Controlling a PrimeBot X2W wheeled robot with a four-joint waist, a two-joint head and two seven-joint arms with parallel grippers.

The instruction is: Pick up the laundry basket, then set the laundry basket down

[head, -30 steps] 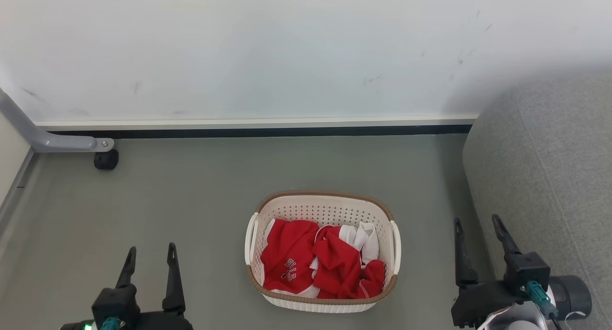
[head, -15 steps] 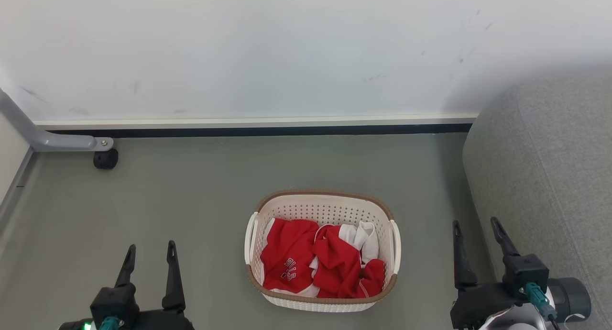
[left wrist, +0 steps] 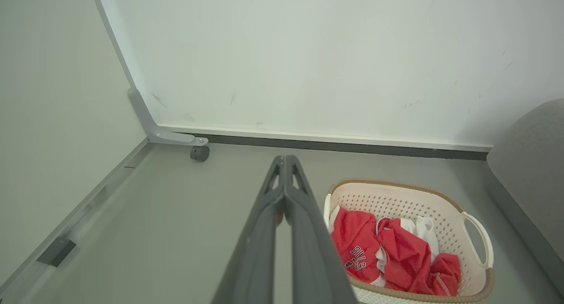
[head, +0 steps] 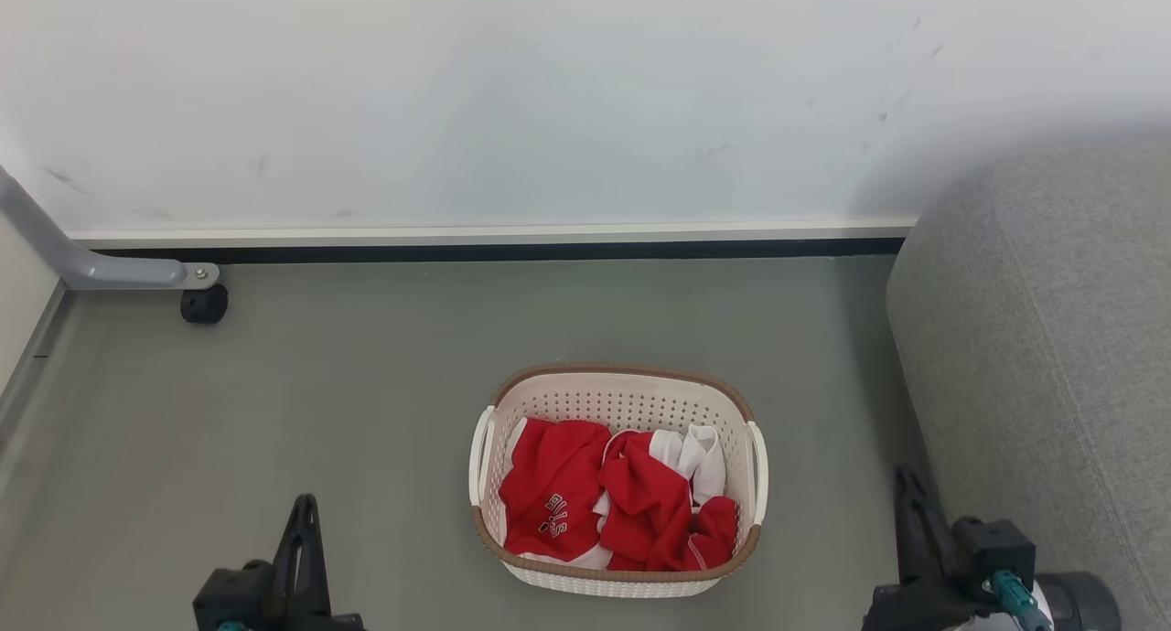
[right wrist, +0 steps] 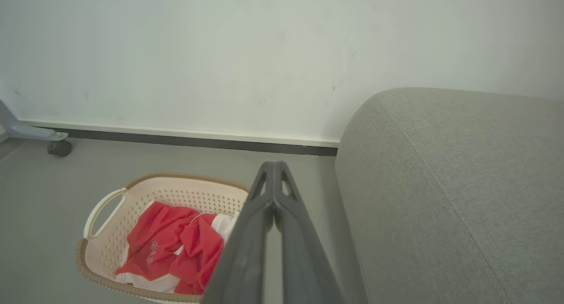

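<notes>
The laundry basket (head: 622,395) stands on the grey floor, cream-white and perforated with a brown rim and white side handles. Red and white clothes (head: 608,501) lie crumpled inside. It also appears at the lower right of the left wrist view, laundry basket (left wrist: 396,199), and at the lower left of the right wrist view, laundry basket (right wrist: 176,194). My left gripper (head: 302,512) is shut with nothing in it, low and well left of the basket. Shut and empty too, my right gripper (head: 907,485) is low, to the right of the basket.
A white wall with a dark baseboard (head: 494,250) runs behind the basket. A grey sofa arm (head: 1043,338) stands close on the right. At the back left, a grey metal leg ends in a black caster (head: 203,304). Open floor (head: 366,384) lies around the basket.
Both grippers have shut their fingers and dropped lower in the head view, the left one also shifting right. The basket has not moved.
</notes>
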